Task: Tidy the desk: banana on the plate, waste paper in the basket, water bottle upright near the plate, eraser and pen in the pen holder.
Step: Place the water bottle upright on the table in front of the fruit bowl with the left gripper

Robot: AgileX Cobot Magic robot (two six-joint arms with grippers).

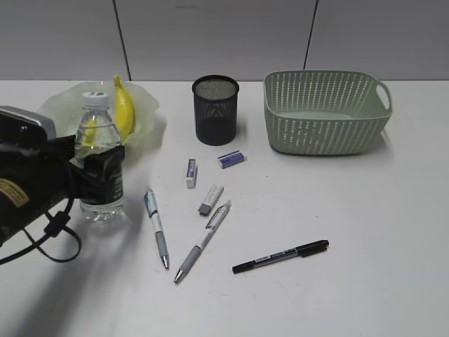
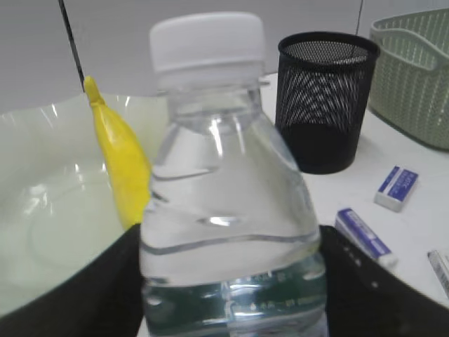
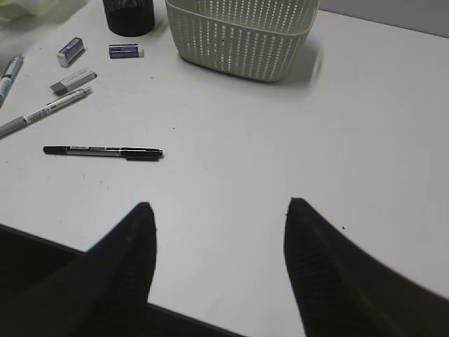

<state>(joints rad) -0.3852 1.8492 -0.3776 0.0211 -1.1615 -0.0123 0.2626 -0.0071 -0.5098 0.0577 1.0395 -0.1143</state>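
Observation:
My left gripper (image 1: 99, 174) is shut on the water bottle (image 1: 97, 130), which stands upright just in front of the plate (image 1: 146, 105). In the left wrist view the jaws (image 2: 228, 298) clasp the bottle (image 2: 217, 175) at its green label. The banana (image 1: 124, 107) lies in the plate. The pen holder (image 1: 215, 109) and the basket (image 1: 326, 112) stand at the back. Three erasers (image 1: 191, 172) (image 1: 231, 159) (image 1: 210, 199), two grey pens (image 1: 156, 226) (image 1: 203, 240) and a black pen (image 1: 280, 256) lie on the desk. My right gripper (image 3: 219, 210) is open and empty. No waste paper shows.
The right gripper hovers over bare white desk (image 3: 337, 140) near the front right, with the black pen (image 3: 102, 151) to its left and the basket (image 3: 238, 35) beyond. A grey wall runs along the back.

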